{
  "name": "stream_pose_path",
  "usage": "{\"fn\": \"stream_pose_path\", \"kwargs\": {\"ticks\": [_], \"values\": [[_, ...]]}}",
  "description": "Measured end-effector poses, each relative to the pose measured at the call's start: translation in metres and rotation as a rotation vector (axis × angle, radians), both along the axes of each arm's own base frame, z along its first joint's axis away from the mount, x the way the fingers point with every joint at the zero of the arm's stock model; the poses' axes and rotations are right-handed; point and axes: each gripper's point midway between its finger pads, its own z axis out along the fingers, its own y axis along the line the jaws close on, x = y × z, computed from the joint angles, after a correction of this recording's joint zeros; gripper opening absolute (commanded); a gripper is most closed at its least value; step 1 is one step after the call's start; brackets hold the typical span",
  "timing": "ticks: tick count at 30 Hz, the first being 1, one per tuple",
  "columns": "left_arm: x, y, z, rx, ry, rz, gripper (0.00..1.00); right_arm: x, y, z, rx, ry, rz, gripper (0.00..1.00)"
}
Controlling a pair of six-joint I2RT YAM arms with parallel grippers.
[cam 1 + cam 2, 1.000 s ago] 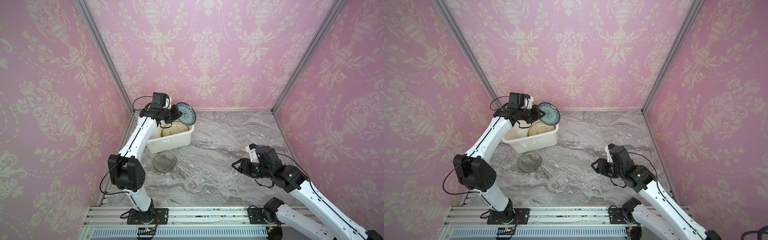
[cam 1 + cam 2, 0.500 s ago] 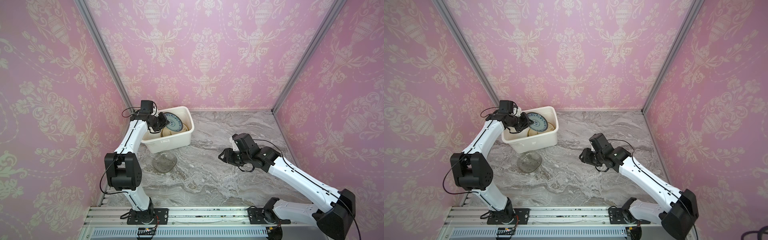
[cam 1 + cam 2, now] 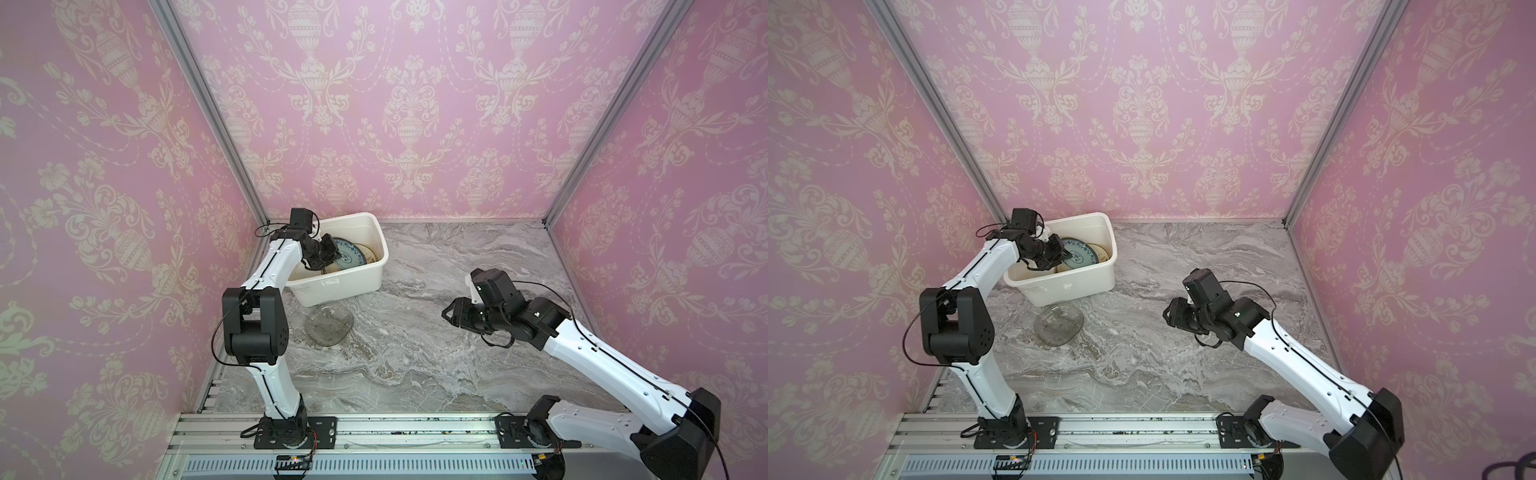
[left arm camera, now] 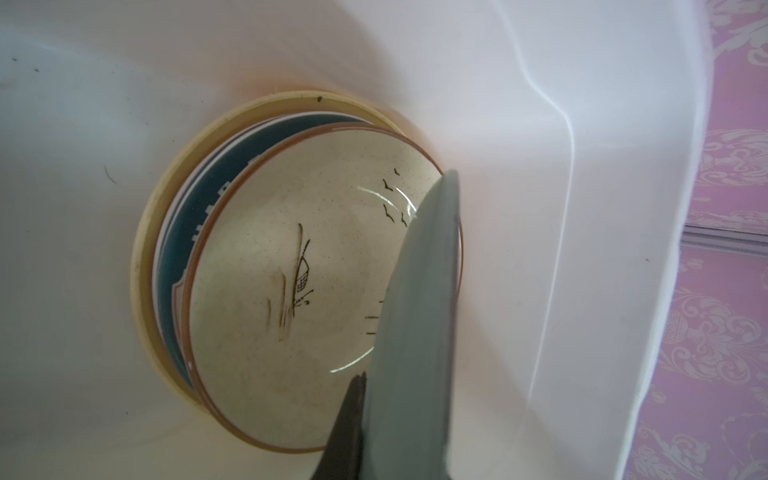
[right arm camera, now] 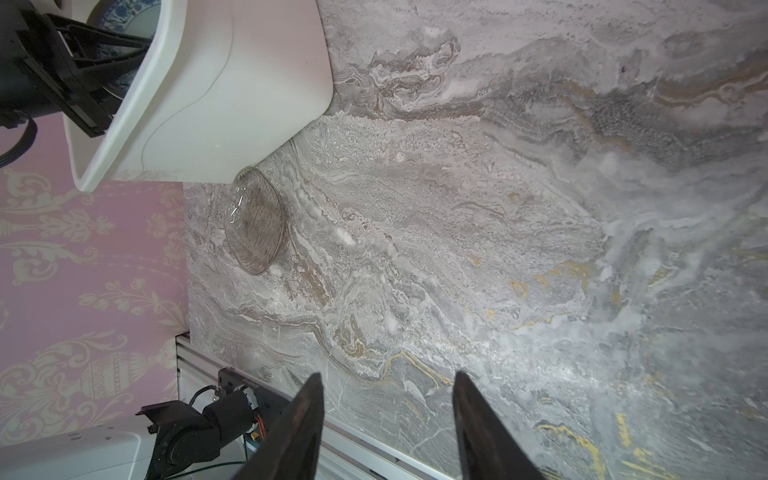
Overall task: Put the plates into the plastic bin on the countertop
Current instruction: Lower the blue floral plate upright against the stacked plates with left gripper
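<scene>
Inside plastic bin (image 3: 353, 286) four plates (image 4: 270, 232); on countertop (image 3: 415, 353) one glass plate (image 3: 329, 326).

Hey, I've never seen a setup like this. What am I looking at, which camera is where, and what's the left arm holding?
Two white robot arms stand at a marble-patterned countertop, each ending in a two-fingered claw. Two pictures look down from overhead; two come from cameras on the arms' wrists. The left claw is shut on a blue-patterned plate, holding it tilted inside the white plastic bin, above a cream plate stacked on others. The right claw is open and empty. One clear glass plate lies on the countertop beside the bin.
</scene>
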Motion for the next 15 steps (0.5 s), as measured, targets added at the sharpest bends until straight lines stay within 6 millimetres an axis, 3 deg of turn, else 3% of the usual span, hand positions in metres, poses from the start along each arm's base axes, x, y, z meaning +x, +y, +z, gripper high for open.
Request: {"fn": "stream_pose_path", "kwargs": {"ticks": [15], "values": [[0.002, -0.003, -0.031, -0.021, 0.049, -0.003, 0.31, -0.002, -0.001, -0.009, -0.017, 0.023, 0.001, 0.51]]}}
